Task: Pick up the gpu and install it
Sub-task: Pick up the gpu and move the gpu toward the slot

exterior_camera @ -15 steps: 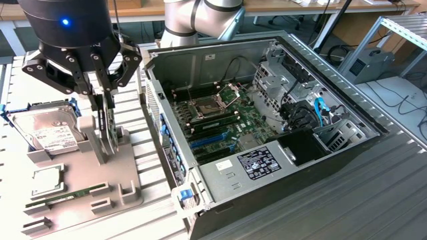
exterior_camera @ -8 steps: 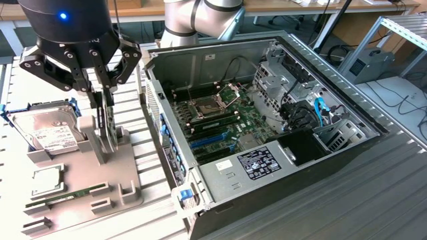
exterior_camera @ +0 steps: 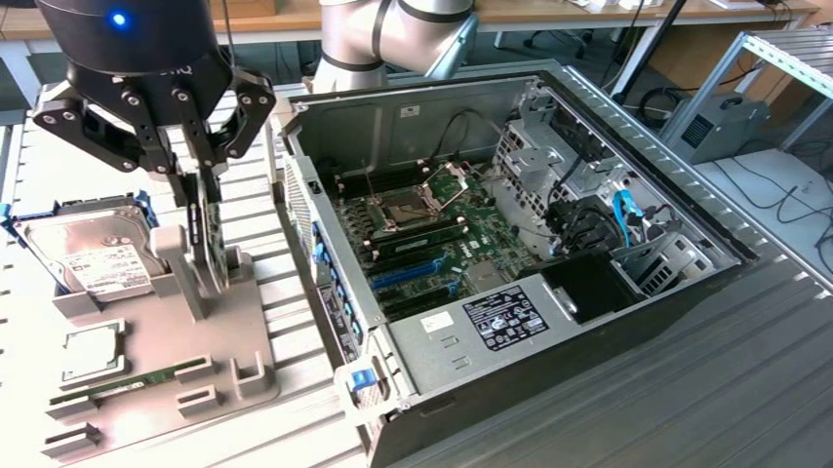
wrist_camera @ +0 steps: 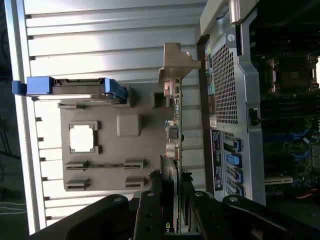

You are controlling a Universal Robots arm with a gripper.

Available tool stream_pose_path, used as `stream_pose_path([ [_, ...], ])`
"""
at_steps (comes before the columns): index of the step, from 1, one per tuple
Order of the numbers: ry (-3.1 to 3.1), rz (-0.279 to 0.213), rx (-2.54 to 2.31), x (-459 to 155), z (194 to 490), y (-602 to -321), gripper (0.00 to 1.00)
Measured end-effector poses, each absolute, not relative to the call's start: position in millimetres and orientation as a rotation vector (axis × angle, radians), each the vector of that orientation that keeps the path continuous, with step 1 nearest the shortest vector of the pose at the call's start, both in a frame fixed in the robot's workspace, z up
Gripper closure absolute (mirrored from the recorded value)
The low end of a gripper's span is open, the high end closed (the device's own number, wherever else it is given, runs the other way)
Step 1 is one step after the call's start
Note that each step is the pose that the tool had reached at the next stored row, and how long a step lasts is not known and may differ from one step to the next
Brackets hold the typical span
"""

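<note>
The gpu [exterior_camera: 209,265] stands on edge in the grey holder tray [exterior_camera: 156,341] at the exterior view's left, a thin dark card between two grey posts. My gripper [exterior_camera: 195,232] comes straight down on its top edge, fingers shut on the card. In the wrist view the gpu [wrist_camera: 176,120] runs edge-on away from my gripper [wrist_camera: 170,197], with its silver end bracket [wrist_camera: 175,62] at the far end. Black fingers [wrist_camera: 150,210] sit on either side of the card. Whether the card has lifted out of the slot I cannot tell.
The open computer case [exterior_camera: 390,117] lies to the exterior view's right of the tray, motherboard up, with blue expansion slots [exterior_camera: 416,278] and a power supply [exterior_camera: 508,317]. On the tray are a hard drive [exterior_camera: 98,258], a processor [exterior_camera: 92,351] and a memory stick [exterior_camera: 131,380].
</note>
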State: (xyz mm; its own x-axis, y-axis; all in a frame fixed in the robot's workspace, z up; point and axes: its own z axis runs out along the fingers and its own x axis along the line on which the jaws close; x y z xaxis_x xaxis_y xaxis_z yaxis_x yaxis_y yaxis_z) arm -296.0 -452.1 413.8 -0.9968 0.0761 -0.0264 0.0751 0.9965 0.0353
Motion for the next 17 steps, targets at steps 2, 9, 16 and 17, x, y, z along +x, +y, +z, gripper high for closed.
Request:
stream_pose_path([
  [2,3.111,0.053,0.118,-296.0,415.2,-452.2,0.74],
  [9,3.111,0.053,0.118,-296.0,420.4,-452.1,0.74],
  [16,3.111,0.053,0.118,-296.0,425.7,-452.2,0.74],
  [17,3.111,0.053,0.118,-296.0,426.4,-452.2,0.74],
])
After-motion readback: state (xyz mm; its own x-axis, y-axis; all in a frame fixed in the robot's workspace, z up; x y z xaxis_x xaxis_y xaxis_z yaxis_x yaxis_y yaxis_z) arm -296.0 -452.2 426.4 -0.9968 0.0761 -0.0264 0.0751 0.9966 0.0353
